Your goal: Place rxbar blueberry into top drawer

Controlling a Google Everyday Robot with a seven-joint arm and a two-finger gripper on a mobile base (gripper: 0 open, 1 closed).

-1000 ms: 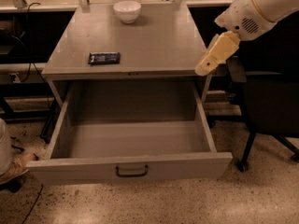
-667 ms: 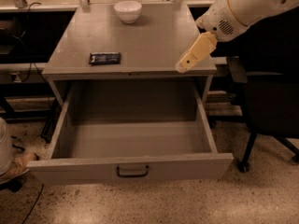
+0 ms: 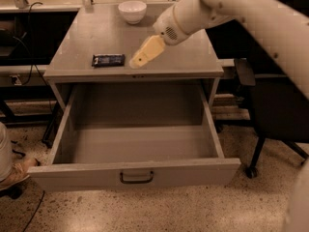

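Observation:
The rxbar blueberry (image 3: 108, 60), a small flat dark bar, lies on the grey cabinet top (image 3: 96, 30) near its front left edge. The top drawer (image 3: 135, 172) is pulled wide open below it and nothing shows inside; its dark pull handle (image 3: 136, 177) sits at the centre of the front panel. My gripper (image 3: 140, 57) hangs on the white arm coming in from the upper right. Its pale fingers point down-left over the cabinet top, just right of the bar and apart from it.
A white bowl (image 3: 132, 11) stands at the back of the cabinet top. A dark office chair (image 3: 270, 100) stands to the right of the cabinet. Cables and a dark shelf are at the left. The floor is speckled.
My arm has swung left across the cabinet top, from beyond its right edge to just beside the bar. The bar, bowl and drawer have not moved.

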